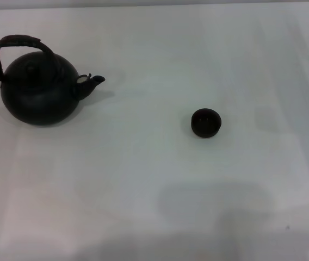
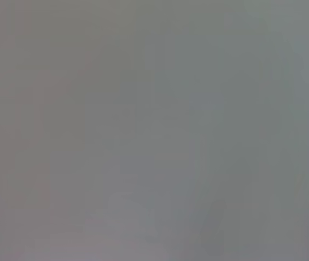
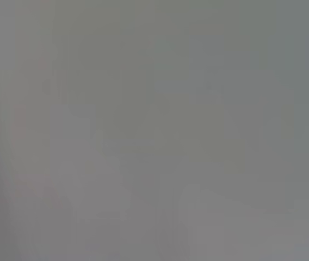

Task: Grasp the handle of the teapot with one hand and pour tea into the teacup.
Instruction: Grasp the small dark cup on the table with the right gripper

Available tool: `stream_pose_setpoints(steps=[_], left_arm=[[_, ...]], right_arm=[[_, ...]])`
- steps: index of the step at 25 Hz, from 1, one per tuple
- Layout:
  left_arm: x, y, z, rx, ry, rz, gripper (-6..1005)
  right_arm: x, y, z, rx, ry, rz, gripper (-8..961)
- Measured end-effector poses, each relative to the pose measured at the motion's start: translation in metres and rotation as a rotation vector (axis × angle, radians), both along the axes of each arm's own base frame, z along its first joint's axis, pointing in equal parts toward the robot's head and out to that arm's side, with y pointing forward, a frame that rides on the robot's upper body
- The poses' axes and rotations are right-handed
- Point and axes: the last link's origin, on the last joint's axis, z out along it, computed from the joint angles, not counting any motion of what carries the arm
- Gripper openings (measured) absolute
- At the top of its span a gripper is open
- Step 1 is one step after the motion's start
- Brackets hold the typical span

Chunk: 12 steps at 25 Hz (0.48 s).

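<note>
The teapot is sitting upright at the far left of the white table, its handle arching over the lid and its spout pointing right. Well apart to the right, near the middle, the teacup is standing alone. Neither gripper is showing in any view, so whether they are open or closed cannot be told, but neither has hold of the teapot or the teacup
</note>
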Motion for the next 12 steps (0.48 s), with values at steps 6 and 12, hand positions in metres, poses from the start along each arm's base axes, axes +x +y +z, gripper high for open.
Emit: stream_pose_setpoints(steps=[6,12], left_arm=[[0.002,0.001,-0.002,0.005,-0.01,-0.001,874],[0.007,0.007,-0.004,0.015,-0.019,-0.016,874]], right_arm=[[-0.001,0.003,0.006,0.0,-0.071,0.027,780],[0.001,0.002,0.011,0.008,-0.055,0.032,854]])
